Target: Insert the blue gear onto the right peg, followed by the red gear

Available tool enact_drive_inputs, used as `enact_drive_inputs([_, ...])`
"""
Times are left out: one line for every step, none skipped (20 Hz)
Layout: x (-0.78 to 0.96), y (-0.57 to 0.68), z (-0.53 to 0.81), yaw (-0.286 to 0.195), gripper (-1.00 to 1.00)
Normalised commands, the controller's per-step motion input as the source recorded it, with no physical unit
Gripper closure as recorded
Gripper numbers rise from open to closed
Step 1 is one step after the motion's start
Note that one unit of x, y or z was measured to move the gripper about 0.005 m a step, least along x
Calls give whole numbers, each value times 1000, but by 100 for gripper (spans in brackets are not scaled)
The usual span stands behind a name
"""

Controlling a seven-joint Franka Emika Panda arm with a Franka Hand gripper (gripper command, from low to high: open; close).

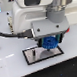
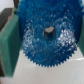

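Observation:
The blue gear [image 1: 48,43] hangs just above the black-bordered white plate [image 1: 28,56], with my gripper [image 1: 49,41] shut on it. In the wrist view the blue gear [image 2: 40,47] fills most of the picture, its toothed rim and dark centre hole showing. The green fingers [image 2: 9,44] press on its two sides. The right peg is hidden behind the gear and the hand. The red gear is out of view.
The plate lies on a white table [image 1: 13,70]. The arm's white body [image 1: 30,14] and a black cable [image 1: 8,34] fill the upper part of the exterior view. Blue marks [image 1: 0,21] show at the exterior view's left.

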Motion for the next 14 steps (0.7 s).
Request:
enact_drive_inputs([200,-11,274,0,100])
enact_drive_inputs([427,13,357,0,100])
enact_drive_inputs([267,-4,254,0,100])
enact_drive_inputs([75,1,95,0,100])
enact_drive_inputs([137,15,34,0,100])
enact_drive_inputs([300,-46,5,0,100])
enact_drive_inputs([190,15,-4,0,100])
enact_drive_inputs([216,-28,33,0,100])
enact_drive_inputs([198,-44,-10,0,100])
enact_drive_inputs([213,-114,9,0,100])
enact_drive_inputs([221,-84,-7,0,100])
enact_drive_inputs([217,-39,-17,0,100])
enact_drive_inputs([249,-64,-42,0,100])
enact_drive_inputs([200,-17,-44,0,100])
